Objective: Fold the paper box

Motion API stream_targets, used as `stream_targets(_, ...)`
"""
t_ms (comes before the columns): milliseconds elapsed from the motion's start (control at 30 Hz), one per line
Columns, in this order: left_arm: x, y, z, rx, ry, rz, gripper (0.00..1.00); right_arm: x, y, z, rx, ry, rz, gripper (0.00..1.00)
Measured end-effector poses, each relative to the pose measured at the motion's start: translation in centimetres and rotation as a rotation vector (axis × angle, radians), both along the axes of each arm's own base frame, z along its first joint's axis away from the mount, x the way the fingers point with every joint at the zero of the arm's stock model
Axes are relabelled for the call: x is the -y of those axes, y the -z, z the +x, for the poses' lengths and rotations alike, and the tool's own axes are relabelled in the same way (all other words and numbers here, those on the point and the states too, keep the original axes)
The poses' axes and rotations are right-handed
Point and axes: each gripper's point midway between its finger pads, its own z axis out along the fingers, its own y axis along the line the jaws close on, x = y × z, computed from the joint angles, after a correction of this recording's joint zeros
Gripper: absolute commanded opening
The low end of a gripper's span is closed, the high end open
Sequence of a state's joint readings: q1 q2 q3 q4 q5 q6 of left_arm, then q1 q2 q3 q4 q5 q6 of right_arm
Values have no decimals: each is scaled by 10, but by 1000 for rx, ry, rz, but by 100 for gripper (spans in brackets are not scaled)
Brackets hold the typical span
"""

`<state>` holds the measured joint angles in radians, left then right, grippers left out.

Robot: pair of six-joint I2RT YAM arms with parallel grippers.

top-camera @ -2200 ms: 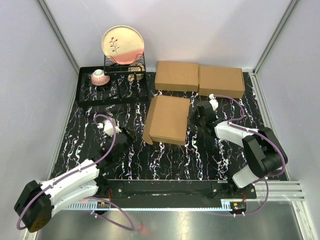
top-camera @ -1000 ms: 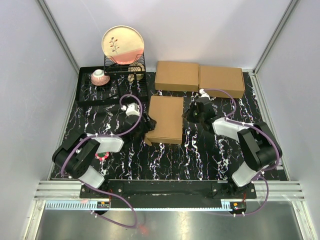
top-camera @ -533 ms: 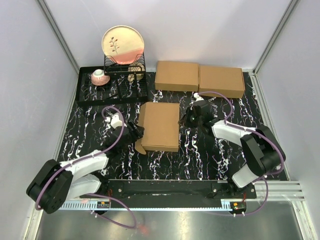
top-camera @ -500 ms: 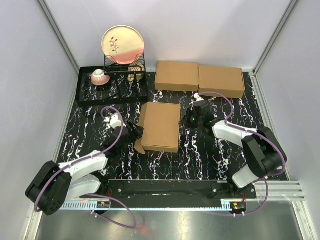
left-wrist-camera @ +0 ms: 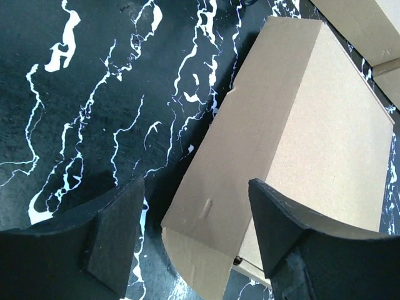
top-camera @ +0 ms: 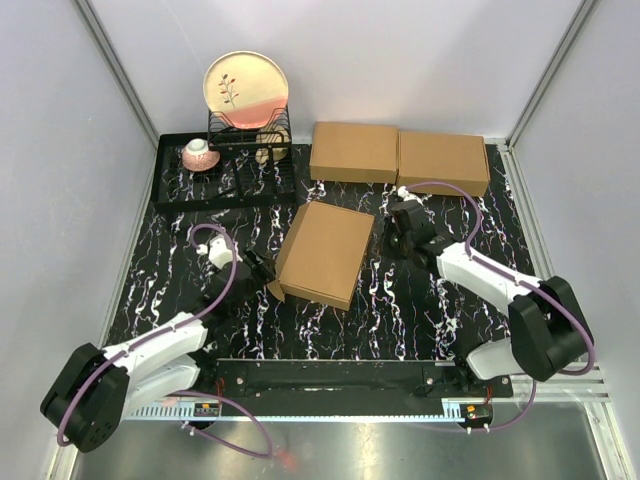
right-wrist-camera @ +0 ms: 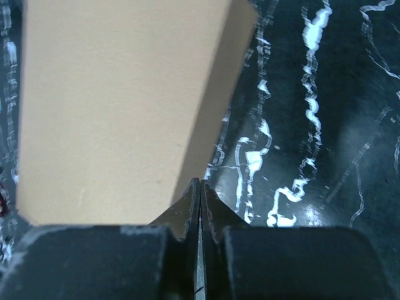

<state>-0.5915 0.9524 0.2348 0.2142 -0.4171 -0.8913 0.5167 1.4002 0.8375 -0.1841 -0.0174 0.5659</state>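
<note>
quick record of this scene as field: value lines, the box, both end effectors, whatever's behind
paper box: closed, lying askew
left end effector: open, box's near left corner between its fingers
right end effector: shut, tips by the box's right edge
behind: two flat cardboard boxes side by side; dish rack holding a plate

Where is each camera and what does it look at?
Top: above and behind, looking down on the table; left arm and right arm show.
Left wrist: on the left arm, looking down past its open fingers at the box.
Right wrist: on the right arm, looking past its shut fingers at the box's side.
Both wrist views share the box.
</note>
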Motion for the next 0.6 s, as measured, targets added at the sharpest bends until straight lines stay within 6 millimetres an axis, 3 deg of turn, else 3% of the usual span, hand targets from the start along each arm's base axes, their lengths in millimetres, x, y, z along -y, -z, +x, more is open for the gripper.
stream_targets(67, -3, -1, 2, 9, -12, 10, 72, 7, 9, 0, -26, 42, -31, 15)
stream_targets(167, -1, 0, 8, 0, -11, 40, 71, 19, 34, -1, -86, 94, -99, 16)
stream_targets(367, 22, 5, 24, -28, 46, 34, 70, 22, 81, 8, -193, 123, -202, 17)
stream_targets(600, 34, 14, 13, -30, 95, -55, 68, -1, 66, 41, -109, 103, -134, 18)
